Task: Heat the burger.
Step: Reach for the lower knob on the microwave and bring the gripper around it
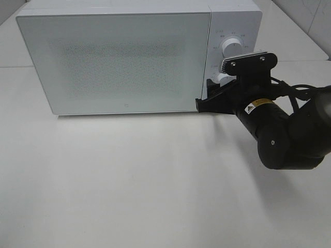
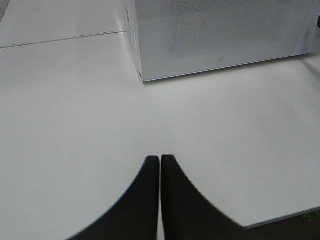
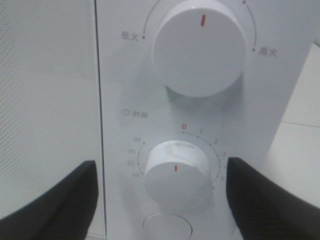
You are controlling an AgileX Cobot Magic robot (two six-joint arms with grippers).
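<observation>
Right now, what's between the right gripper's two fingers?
The lower timer knob of the microwave sits between the fingers of the right gripper, with a gap on each side. The right wrist view shows it.

Right arm [image 1: 289, 139]: matte black, thick rounded casing w/ a bulbous joint. Small sticker [image 1: 257, 105] on the casing: warning triangle on white + yellow strip, text too small to read. Pale grey-white plate [image 1: 250, 55] tops the wrist block, rounded corners; 2 silver screws [image 1: 233, 63] on the black block just under it. Black cables [image 1: 292, 92] loop beside the wrist. Right pincer [image 1: 208, 94]: black, angular, flat-sided. In the wrist view its fingers [image 3: 55, 205] are plain black, smooth, rounded edges, no markings. Left pincer [image 2: 160, 161]: 2 black fingers [image 2: 140, 200], broad at base, curving to narrow tips, matte, a bit blurred up close.
</observation>
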